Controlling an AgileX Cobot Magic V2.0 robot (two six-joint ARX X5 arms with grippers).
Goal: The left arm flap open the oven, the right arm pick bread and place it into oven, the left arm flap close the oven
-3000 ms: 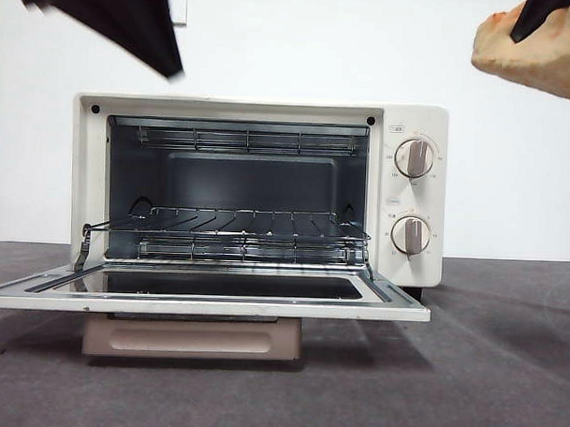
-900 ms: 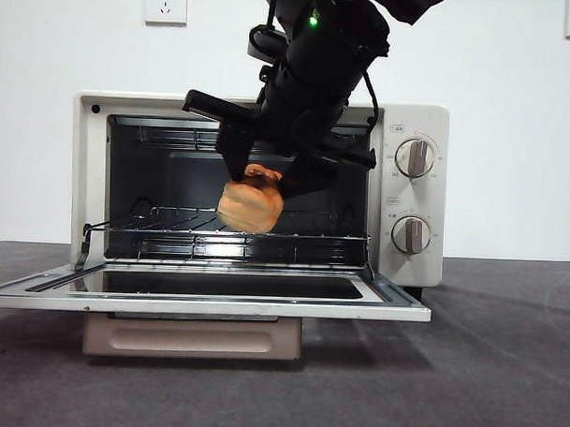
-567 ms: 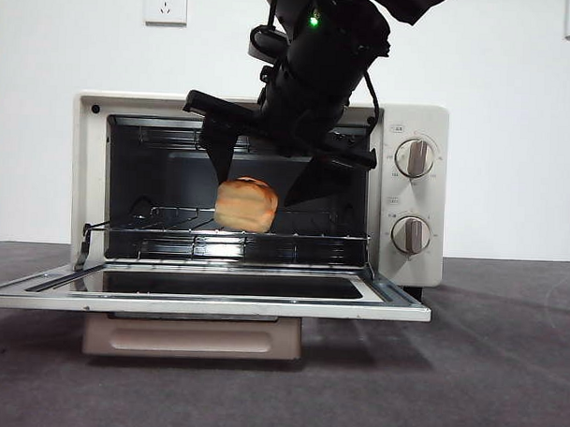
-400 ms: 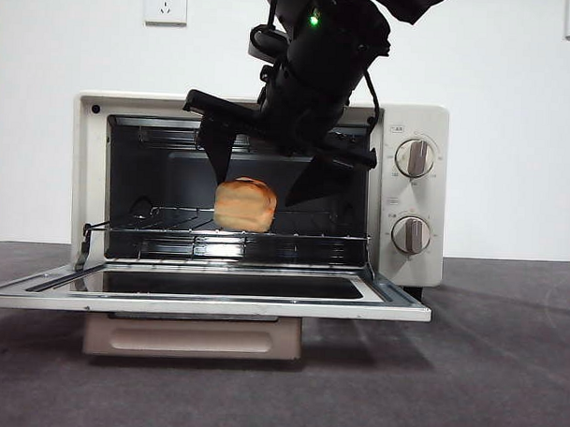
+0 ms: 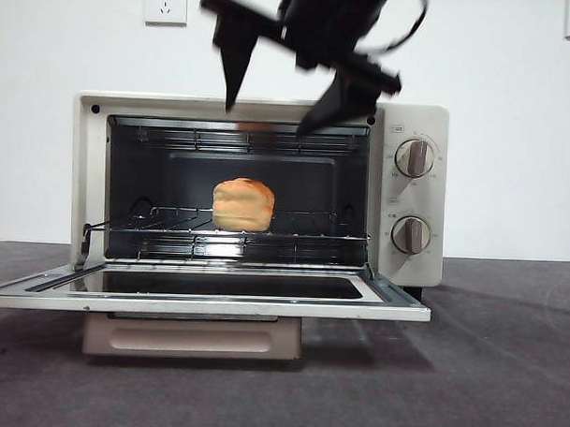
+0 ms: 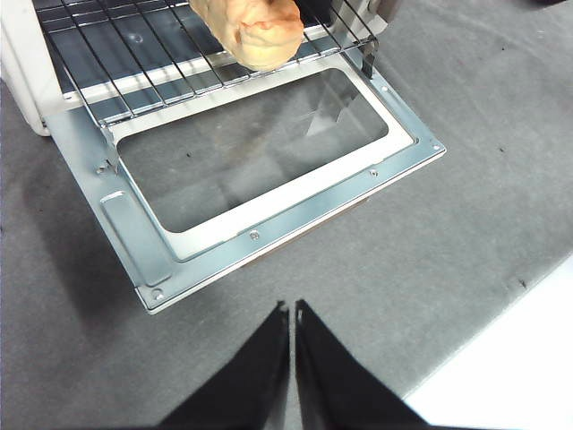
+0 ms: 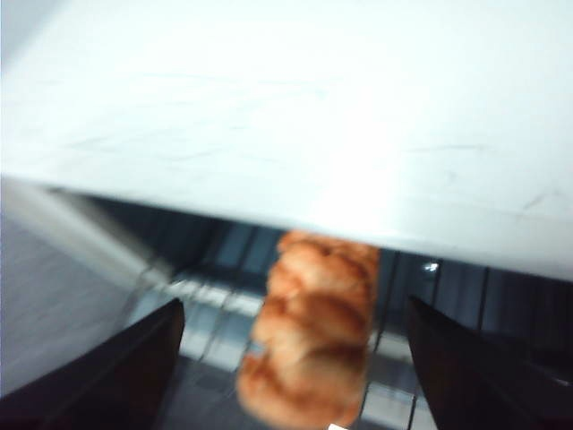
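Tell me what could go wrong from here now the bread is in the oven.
1. The bread sits near the front of the wire rack, so the door might clip it when flapped shut.
2. The right gripper, jaws open, hangs above the oven opening and could obstruct the closing.
3. The left gripper, jaws shut, is off the door and might miss its edge.

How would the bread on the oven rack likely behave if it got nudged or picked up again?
The bread looks lumpy and rounded, so it would probably rock rather than roll far. It seems small against the oven, so likely light. It rests on the thin wire rack, so it may catch when pushed.
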